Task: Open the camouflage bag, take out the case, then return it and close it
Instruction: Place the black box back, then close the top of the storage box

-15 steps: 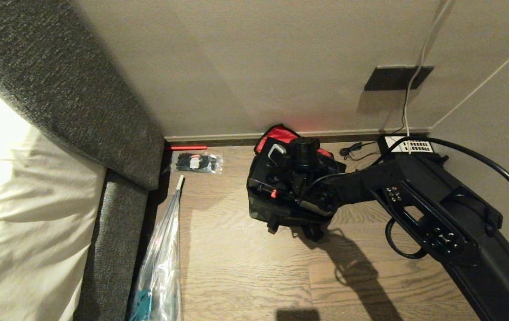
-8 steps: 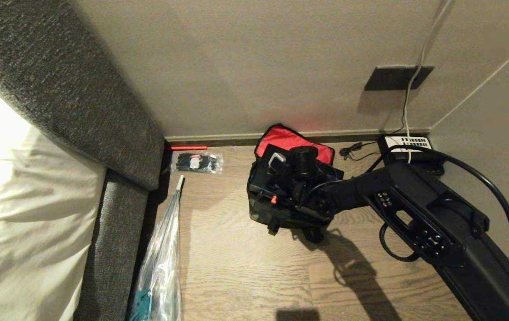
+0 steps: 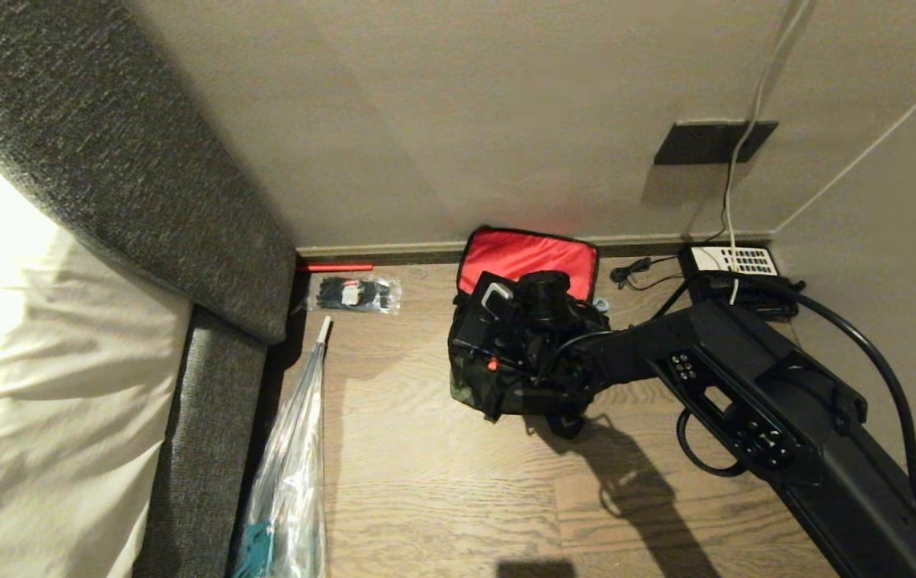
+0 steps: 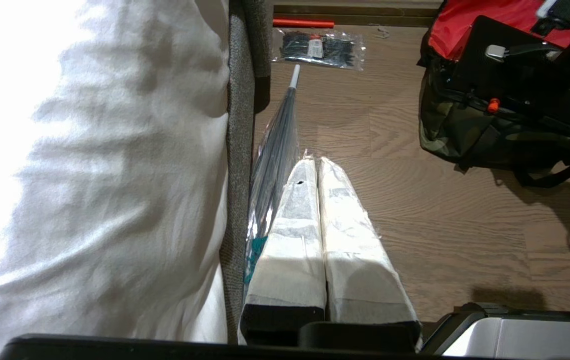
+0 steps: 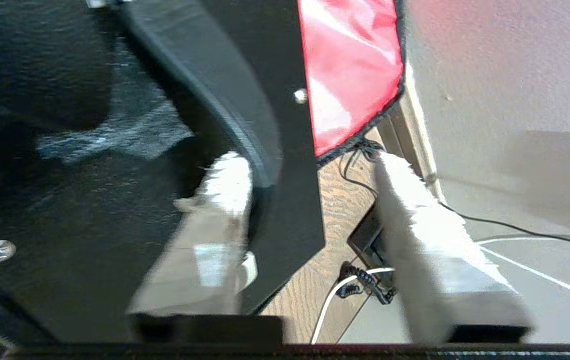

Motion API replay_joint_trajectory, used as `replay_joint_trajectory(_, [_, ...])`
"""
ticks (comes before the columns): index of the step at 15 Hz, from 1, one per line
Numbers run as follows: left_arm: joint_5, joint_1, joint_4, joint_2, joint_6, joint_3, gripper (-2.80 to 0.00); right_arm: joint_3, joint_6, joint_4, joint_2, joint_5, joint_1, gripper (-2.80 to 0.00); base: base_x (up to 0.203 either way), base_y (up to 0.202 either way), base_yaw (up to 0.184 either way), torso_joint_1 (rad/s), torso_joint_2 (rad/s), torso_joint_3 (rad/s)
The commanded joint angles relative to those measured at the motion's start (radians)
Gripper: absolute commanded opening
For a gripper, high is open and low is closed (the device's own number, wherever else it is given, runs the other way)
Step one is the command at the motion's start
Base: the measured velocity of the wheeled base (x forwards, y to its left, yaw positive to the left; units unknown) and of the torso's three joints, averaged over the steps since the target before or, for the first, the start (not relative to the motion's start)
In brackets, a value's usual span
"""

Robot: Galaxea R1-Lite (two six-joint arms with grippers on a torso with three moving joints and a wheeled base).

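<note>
My right gripper [image 5: 309, 200] stands open astride the handle [image 5: 225, 110] of the case [image 3: 506, 337], directly beneath; left gripper [image 4: 317, 170] shut, well apart.

Black boxy right arm [image 3: 755, 385], looping black cable [image 3: 867, 337]; white-wrapped claw fingers [image 5: 429, 235].

The camouflage bag [image 3: 490, 393] sits open on the floor, red-lined lid raised, black case [image 3: 498, 337] inside.

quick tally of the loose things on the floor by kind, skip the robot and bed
bags: 1, camo bag
cases: 1, case
phones: 1, phone
umbrellas: 1, umbrella
cable tie packs: 1, pack
red sticks: 1, stick
total: 6
</note>
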Motion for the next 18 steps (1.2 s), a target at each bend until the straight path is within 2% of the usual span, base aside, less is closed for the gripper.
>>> replay_joint_trajectory(1, [0.001, 0.000, 0.000, -0.002, 0.000, 0.000, -2.80, 0.016, -0.004, 0.005, -0.015, -0.003, 0.001, 0.00, 0.000, 0.000, 0.000, 0.000, 0.00, 0.000])
replay_joint_trajectory(6, [0.000, 0.000, 0.000, -0.002, 0.000, 0.000, -2.80, 0.246, 0.024, -0.004, -0.240, 0.002, 0.005, 0.00, 0.000, 0.000, 0.000, 0.000, 0.00, 0.000])
replay_joint_trajectory(9, [0.001, 0.000, 0.000, -0.002, 0.000, 0.000, -2.80, 0.385, 0.141, 0.019, -0.386, 0.007, 0.003, 0.00, 0.000, 0.000, 0.000, 0.000, 0.00, 0.000])
replay_joint_trajectory(11, [0.001, 0.000, 0.000, -0.002, 0.000, 0.000, -2.80, 0.471, 0.319, 0.089, -0.466, 0.021, -0.020, 0.00, 0.000, 0.000, 0.000, 0.000, 0.00, 0.000])
replay_joint_trajectory(13, [0.001, 0.000, 0.000, -0.002, 0.000, 0.000, -2.80, 0.541, 0.520, 0.209, -0.538, 0.129, -0.068, 0.00, 0.000, 0.000, 0.000, 0.000, 0.00, 0.000])
replay_joint_trajectory(15, [0.001, 0.001, 0.000, -0.002, 0.000, 0.000, -2.80, 0.609, 0.700, 0.352, -0.594, 0.198, -0.131, 0.00, 0.000, 0.000, 0.000, 0.000, 0.00, 0.000])
replay_joint_trajectory(16, [0.001, 0.000, 0.000, -0.002, 0.000, 0.000, -2.80, 0.618, 0.820, 0.385, -0.596, 0.235, -0.139, 0.00, 0.000, 0.000, 0.000, 0.000, 0.00, 0.000])
replay_joint_trajectory(17, [0.001, 0.001, 0.000, -0.002, 0.000, 0.000, -2.80, 0.619, 0.954, 0.409, -0.592, 0.316, -0.148, 0.00, 0.000, 0.000, 0.000, 0.000, 0.00, 0.000])
replay_joint_trajectory(18, [0.001, 0.000, 0.000, -0.002, 0.000, 0.000, -2.80, 0.615, 1.030, 0.408, -0.585, 0.407, -0.164, 0.00, 0.000, 0.000, 0.000, 0.000, 0.00, 0.000])
